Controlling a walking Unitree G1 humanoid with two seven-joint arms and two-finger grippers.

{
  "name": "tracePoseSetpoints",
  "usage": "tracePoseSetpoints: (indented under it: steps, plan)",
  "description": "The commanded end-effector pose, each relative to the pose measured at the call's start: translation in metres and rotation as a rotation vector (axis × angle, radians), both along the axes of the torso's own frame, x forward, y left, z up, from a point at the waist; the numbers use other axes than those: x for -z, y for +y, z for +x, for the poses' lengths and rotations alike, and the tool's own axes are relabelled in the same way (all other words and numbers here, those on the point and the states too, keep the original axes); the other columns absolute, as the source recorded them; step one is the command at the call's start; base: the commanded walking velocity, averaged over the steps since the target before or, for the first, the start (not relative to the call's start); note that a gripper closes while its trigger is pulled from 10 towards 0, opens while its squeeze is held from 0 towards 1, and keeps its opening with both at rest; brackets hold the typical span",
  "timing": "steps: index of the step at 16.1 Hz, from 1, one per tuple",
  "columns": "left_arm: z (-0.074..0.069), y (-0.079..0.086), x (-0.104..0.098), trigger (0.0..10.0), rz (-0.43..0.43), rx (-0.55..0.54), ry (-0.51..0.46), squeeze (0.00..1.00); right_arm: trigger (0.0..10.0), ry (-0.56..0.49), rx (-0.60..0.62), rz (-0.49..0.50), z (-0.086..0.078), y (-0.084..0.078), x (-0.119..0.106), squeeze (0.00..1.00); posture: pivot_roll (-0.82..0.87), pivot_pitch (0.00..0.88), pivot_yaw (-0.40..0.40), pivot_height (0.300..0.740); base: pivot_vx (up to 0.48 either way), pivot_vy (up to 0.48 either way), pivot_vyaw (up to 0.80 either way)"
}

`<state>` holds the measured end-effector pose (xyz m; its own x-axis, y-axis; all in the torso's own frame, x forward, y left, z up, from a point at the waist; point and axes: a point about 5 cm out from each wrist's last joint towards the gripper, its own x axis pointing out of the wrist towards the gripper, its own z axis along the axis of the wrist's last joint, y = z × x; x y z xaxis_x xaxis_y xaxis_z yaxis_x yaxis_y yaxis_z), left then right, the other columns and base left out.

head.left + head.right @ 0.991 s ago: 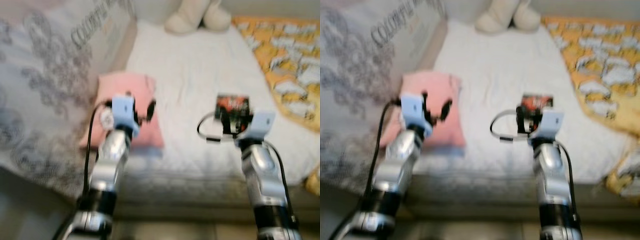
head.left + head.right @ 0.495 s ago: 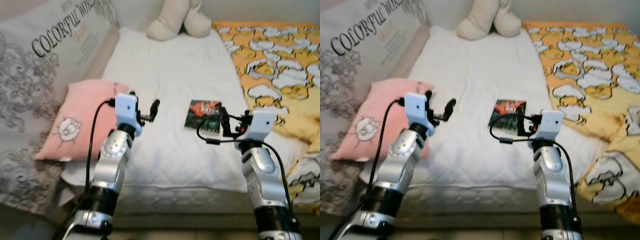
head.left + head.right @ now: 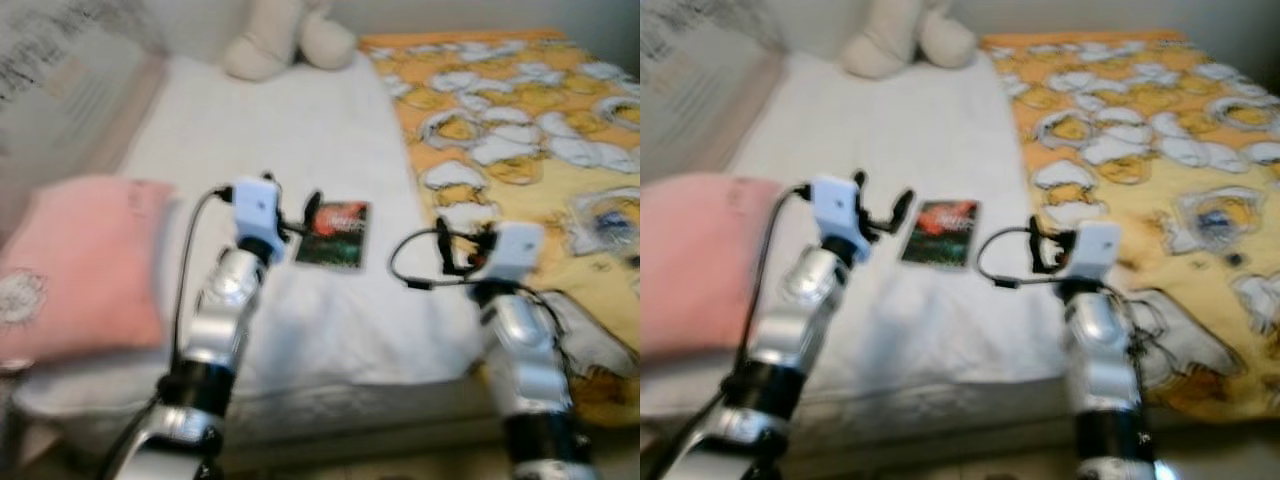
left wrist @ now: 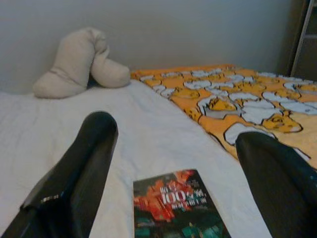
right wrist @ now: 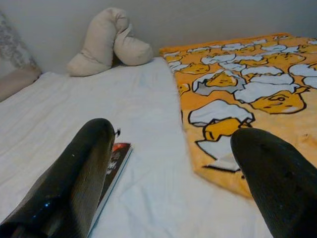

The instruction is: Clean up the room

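View turned right; book now centred before the robot.
The book [image 3: 334,233] lies on the white sheet [image 3: 240,150], just ahead of the left gripper [image 4: 173,163]; the right gripper [image 5: 173,163] is beside it. Both grippers' fingers are spread, holding nothing.

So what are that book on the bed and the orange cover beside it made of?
The book looks like paper with a glossy printed cover; its thin, flat shape suggests a paperback. The orange cover seems soft woven or fleece fabric, draping in folds, matte.

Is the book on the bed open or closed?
Closed: the book lies flat on the white sheet, front cover up.
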<state>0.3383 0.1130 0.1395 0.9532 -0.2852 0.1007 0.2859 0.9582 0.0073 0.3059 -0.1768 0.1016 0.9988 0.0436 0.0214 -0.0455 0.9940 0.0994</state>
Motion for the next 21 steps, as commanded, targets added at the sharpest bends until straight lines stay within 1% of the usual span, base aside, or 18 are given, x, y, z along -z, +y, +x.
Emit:
tracePoseSetpoints:
  steps: [1, 3, 6, 9, 11, 12, 13, 15, 17, 20, 21]
  plan:
    - [-0.001, 0.002, 0.002, 10.0, 0.008, -0.002, 0.008, 0.00, 10.0, 0.003, -0.005, -0.004, -0.002, 0.002, 0.001, 0.00, -0.14, 0.000, 0.062, 0.740, 0.000, 0.000, -0.59]
    - [0.002, -0.001, 0.001, 10.0, 0.014, 0.005, 0.007, 0.00, 10.0, 0.007, 0.002, -0.007, -0.003, 0.001, 0.003, 0.00, -0.14, 0.000, 0.064, 0.740, 0.000, 0.000, -0.30]
    - [0.005, -0.002, -0.001, 10.0, -0.016, 0.004, 0.016, 0.00, 10.0, 0.008, -0.004, -0.009, -0.004, 0.002, 0.003, 0.00, -0.15, 0.000, 0.066, 0.740, 0.437, 0.000, 0.00]
    - [0.005, -0.009, -0.002, 10.0, -0.011, 0.030, 0.007, 0.00, 10.0, 0.022, 0.002, -0.018, -0.005, 0.002, 0.005, 0.00, -0.16, 0.000, 0.069, 0.740, 0.442, 0.000, 0.00]
    - [0.006, -0.009, -0.002, 10.0, -0.015, 0.031, 0.007, 0.00, 10.0, 0.024, 0.003, -0.013, -0.005, 0.001, 0.005, 0.00, -0.16, 0.000, 0.072, 0.740, 0.446, 0.000, -0.62]
    - [0.008, -0.006, -0.004, 10.0, -0.069, 0.004, 0.023, 0.00, 10.0, 0.026, 0.004, -0.015, -0.006, 0.001, 0.006, 0.00, -0.16, 0.000, 0.073, 0.740, 0.435, 0.000, -0.59]
    - [0.010, -0.003, -0.004, 10.0, -0.054, -0.023, 0.029, 0.00, 10.0, 0.018, 0.006, -0.007, -0.006, 0.001, 0.005, 0.00, -0.16, 0.000, 0.073, 0.740, 0.386, 0.285, -0.58]
    - [0.014, 0.005, -0.001, 10.0, -0.088, -0.076, 0.062, 0.00, 10.0, 0.024, 0.002, -0.011, -0.007, 0.002, 0.006, 0.00, -0.16, 0.000, 0.073, 0.740, 0.120, 0.000, 0.00]
    - [0.020, 0.010, 0.001, 10.0, -0.087, -0.098, 0.094, 0.00, 10.0, 0.022, 0.002, -0.013, -0.009, 0.001, 0.006, 0.00, -0.16, 0.000, 0.069, 0.740, 0.000, 0.000, 0.00]
    - [0.042, 0.029, 0.008, 10.0, -0.101, -0.164, 0.235, 0.00, 10.0, 0.030, 0.000, -0.020, -0.017, -0.002, 0.007, 0.00, -0.18, 0.006, 0.037, 0.740, 0.000, 0.000, 0.00]
    - [0.046, 0.032, 0.007, 10.0, -0.117, -0.186, 0.247, 0.00, 10.0, 0.032, -0.006, -0.025, -0.023, -0.003, 0.005, 0.00, -0.19, 0.035, 0.022, 0.740, 0.000, 0.000, 0.00]
